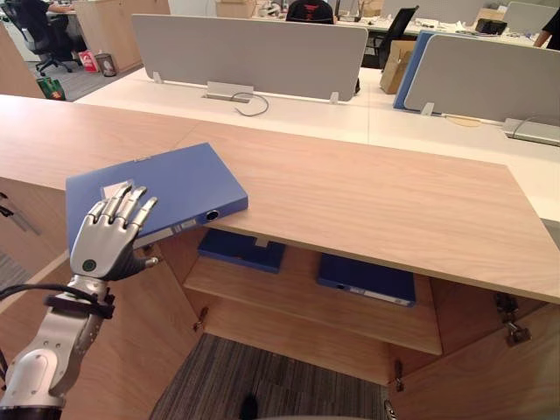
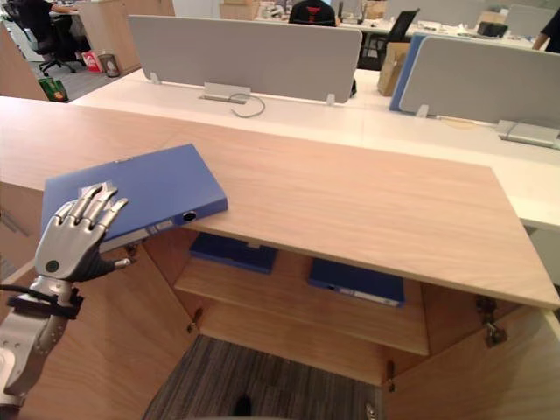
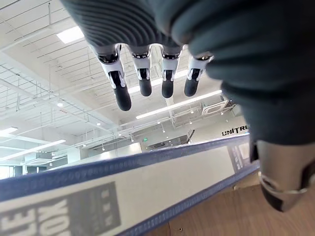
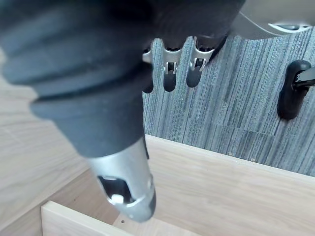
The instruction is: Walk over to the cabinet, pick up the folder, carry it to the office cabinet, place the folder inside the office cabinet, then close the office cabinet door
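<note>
Up front, in the eye views, the left robot hand (image 1: 107,234) reaches up past the front of the counter (image 1: 376,206). Its straight, slightly spread fingers (image 1: 131,206) lie over the near corner of the blue folder (image 1: 179,184), and its thumb (image 1: 144,261) sits below the overhanging edge. The folder lies flat on the wooden counter, jutting past its front. Below, the open cabinet (image 1: 297,337) has a shelf (image 1: 297,302) carrying two spare folders (image 1: 241,249). Grey carpet (image 1: 262,376) covers the floor, and grey desk dividers (image 1: 249,52) stand behind.

Next, the left wrist view shows those fingers straight above the folder's edge with a gap between, and ceiling lights (image 3: 69,34) beyond.

Lastly, in the right wrist view the right robot hand (image 4: 169,73) hangs relaxed over carpet beside a wooden panel (image 4: 221,191), holding nothing.
</note>
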You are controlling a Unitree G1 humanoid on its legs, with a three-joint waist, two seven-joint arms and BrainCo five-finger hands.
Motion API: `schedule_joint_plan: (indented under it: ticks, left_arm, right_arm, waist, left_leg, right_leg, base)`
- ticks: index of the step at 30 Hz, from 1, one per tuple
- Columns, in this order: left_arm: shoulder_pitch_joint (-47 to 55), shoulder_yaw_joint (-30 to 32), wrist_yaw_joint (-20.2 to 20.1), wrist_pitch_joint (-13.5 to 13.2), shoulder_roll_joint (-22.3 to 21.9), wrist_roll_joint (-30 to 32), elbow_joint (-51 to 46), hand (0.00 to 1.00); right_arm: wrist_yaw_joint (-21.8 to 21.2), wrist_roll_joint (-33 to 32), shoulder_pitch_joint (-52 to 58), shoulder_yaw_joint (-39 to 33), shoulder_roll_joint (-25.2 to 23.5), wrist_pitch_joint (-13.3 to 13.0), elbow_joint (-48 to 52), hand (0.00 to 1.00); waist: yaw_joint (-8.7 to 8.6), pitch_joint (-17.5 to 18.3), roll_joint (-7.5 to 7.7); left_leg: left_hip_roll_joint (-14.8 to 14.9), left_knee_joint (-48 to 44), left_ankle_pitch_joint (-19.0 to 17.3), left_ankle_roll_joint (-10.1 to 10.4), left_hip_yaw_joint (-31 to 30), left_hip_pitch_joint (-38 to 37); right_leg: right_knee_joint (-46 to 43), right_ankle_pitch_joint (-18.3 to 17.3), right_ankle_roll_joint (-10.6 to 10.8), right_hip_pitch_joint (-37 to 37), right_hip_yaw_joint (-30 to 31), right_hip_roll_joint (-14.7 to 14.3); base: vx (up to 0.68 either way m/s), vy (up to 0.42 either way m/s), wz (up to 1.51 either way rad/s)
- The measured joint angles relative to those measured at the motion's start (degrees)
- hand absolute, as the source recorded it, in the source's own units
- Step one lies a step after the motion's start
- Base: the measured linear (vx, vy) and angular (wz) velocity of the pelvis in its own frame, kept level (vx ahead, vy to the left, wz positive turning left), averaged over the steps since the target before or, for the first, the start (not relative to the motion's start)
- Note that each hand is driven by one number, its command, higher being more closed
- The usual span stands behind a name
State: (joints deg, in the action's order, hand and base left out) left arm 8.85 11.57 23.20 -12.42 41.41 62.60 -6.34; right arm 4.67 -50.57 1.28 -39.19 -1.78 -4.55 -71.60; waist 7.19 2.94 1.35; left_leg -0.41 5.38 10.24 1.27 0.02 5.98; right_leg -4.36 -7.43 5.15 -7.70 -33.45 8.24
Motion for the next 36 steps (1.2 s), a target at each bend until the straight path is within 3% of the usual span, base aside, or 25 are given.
schedule_joint_plan:
  ticks: [16,31,32,36]
  left_arm:
    - [-2.3,-0.1,-2.4,0.1,3.1,0.0,7.8,0.0]
    - [-7.4,-6.2,-4.8,-1.1,9.6,0.2,13.9,0.0]
    - [-8.0,-6.2,-4.9,-1.1,9.7,0.4,14.8,1.0]
    - [-9.2,-6.9,-5.2,-1.1,11.2,0.3,15.9,1.0]
  right_arm:
    - [-0.2,0.0,1.0,0.5,0.2,0.2,0.1,0.0]
    - [-0.9,0.0,1.9,3.4,0.5,0.6,1.4,0.0]
    - [-0.9,0.0,1.9,3.5,0.5,0.6,1.4,0.0]
    - [-1.2,0.0,2.5,5.5,0.6,0.7,2.1,0.0]
  waist:
    - [-0.01,1.0,-0.17]
    - [-0.2,2.1,-0.35]
    - [-0.2,2.1,-0.36]
    - [-0.34,2.2,-0.42]
  left_leg:
    - [0.2,0.0,-0.1,0.0,0.7,0.0]
    - [0.7,0.0,-0.1,0.0,1.2,-0.1]
    - [0.7,0.0,-0.1,0.0,1.3,-0.1]
    - [0.7,0.0,-0.2,0.1,1.4,-0.1]
  right_leg:
    - [-0.2,0.0,0.0,0.3,0.7,0.0]
    - [-0.3,0.0,0.0,0.4,1.1,0.0]
    - [-0.3,0.0,0.0,0.4,1.2,0.0]
    - [-0.4,0.0,0.0,0.4,1.3,0.0]
  base:
    - [0.0,0.0,-0.01]
    - [0.0,0.0,0.0]
    - [-0.01,-0.009,-0.03]
    - [0.0,0.0,0.0]
